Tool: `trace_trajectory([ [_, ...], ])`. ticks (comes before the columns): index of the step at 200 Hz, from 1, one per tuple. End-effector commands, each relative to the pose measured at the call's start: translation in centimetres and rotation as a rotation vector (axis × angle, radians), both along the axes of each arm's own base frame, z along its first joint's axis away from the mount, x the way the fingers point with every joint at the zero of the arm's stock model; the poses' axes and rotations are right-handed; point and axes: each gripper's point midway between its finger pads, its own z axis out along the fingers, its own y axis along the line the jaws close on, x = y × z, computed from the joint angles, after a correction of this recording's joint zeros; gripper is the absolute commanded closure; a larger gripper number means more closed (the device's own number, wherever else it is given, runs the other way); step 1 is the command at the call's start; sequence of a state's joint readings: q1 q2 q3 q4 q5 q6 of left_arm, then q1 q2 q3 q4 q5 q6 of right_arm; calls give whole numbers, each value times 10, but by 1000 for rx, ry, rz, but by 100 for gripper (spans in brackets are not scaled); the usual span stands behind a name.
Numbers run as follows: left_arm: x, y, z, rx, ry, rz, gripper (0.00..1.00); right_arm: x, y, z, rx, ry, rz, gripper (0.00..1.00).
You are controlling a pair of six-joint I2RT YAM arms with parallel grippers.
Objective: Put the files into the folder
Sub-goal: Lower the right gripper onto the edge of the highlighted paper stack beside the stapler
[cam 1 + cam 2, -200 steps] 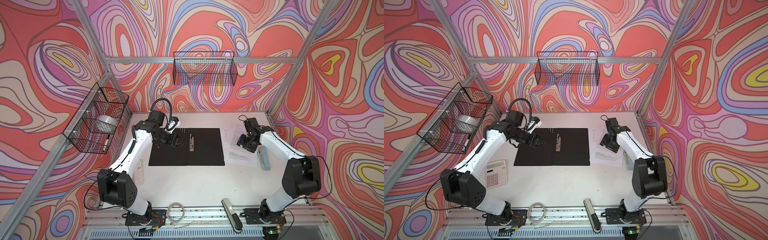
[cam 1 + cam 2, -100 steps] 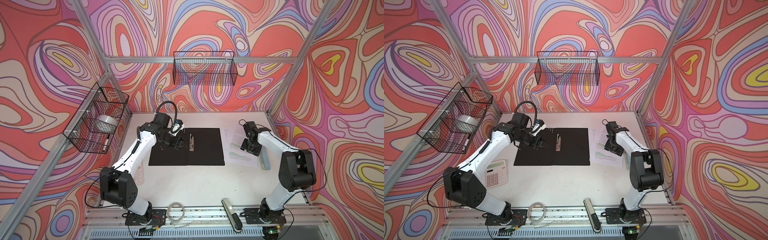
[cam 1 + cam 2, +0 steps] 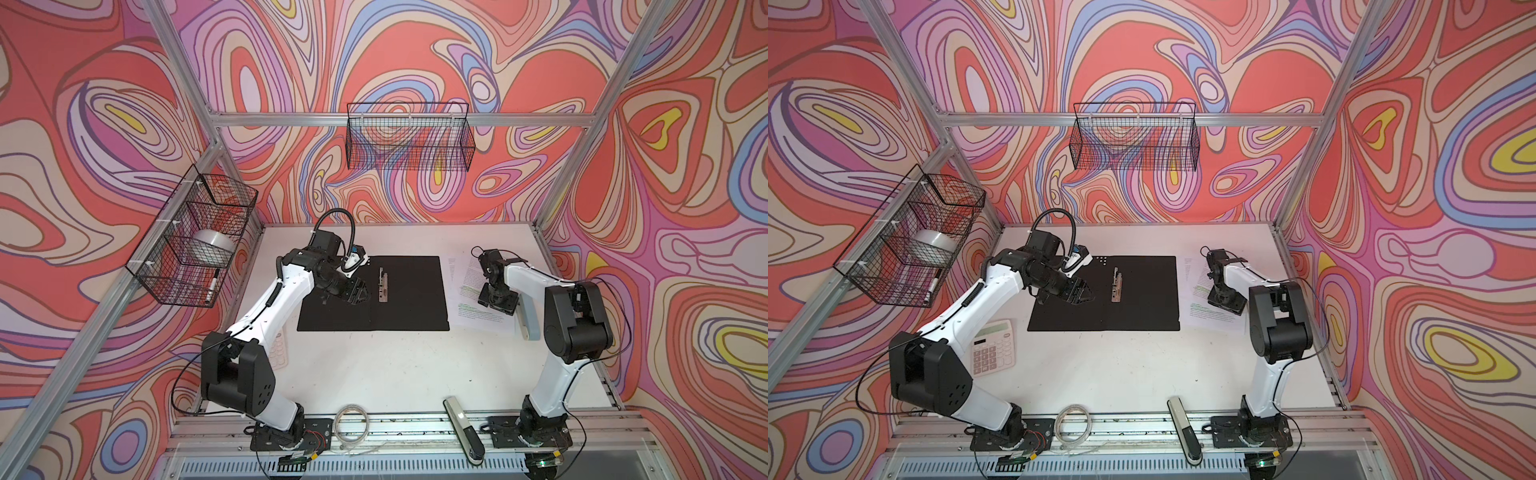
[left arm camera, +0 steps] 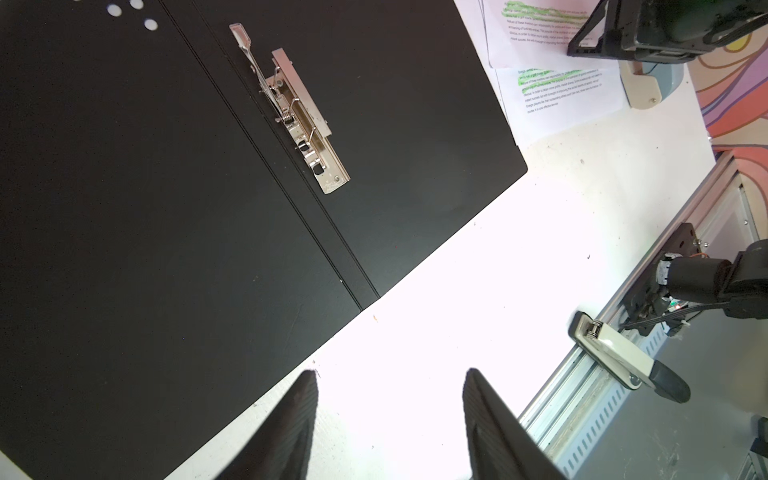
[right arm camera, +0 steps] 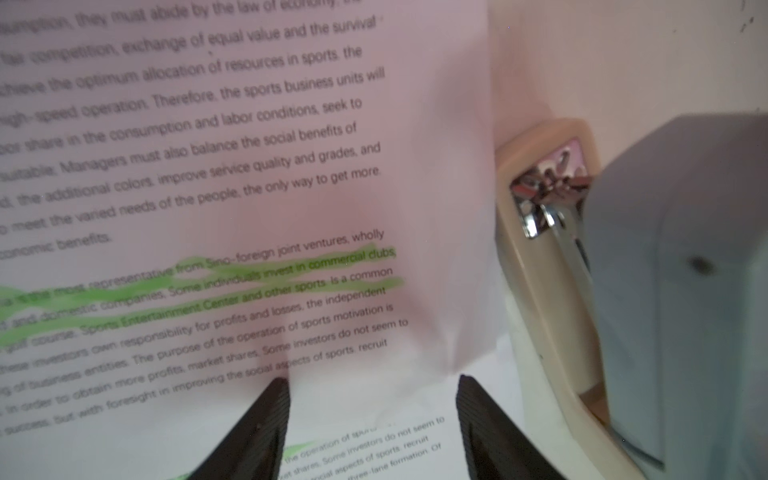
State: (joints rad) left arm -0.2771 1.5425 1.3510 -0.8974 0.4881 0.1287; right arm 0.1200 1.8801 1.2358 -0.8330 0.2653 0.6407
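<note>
On the right of the desk, the right gripper hangs low over the files, jaws apart and gripping nothing. The sheets lie just right of the open folder, with a stapler alongside. The left gripper, also apart and empty, hovers over the folder's left half. A clean pick likely means pinching all the sheets together, clear of the stapler.

folder 1 | files 2 | staplers 2 | baskets 2 | calculator 1
</note>
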Motion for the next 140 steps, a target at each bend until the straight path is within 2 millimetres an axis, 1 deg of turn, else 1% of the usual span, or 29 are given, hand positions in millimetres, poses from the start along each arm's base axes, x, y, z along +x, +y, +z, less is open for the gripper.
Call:
trace_trajectory([
  [1, -3, 2, -2, 22, -18, -20, 43, 10, 6, -6, 39, -25, 11, 32],
  [19, -3, 3, -4, 24, -18, -19, 43, 9, 11, -12, 65, -17, 16, 32],
  [66, -3, 4, -5, 30, -18, -19, 43, 7, 31, -27, 177, 7, 49, 34],
  [94, -4, 4, -6, 32, -19, -18, 42, -2, 32, -38, 190, 45, 54, 39],
  [106, -5, 5, -6, 33, -21, -17, 43, -6, 32, -41, 190, 55, 57, 42],
  [130, -5, 5, -7, 36, -24, -20, 43, -16, 31, -42, 185, 70, 67, 56],
  [134, -5, 5, -7, 36, -24, -21, 43, -16, 30, -41, 183, 69, 69, 60],
  [140, -4, 5, -6, 37, -28, -22, 43, -18, 30, -40, 180, 70, 76, 70],
])
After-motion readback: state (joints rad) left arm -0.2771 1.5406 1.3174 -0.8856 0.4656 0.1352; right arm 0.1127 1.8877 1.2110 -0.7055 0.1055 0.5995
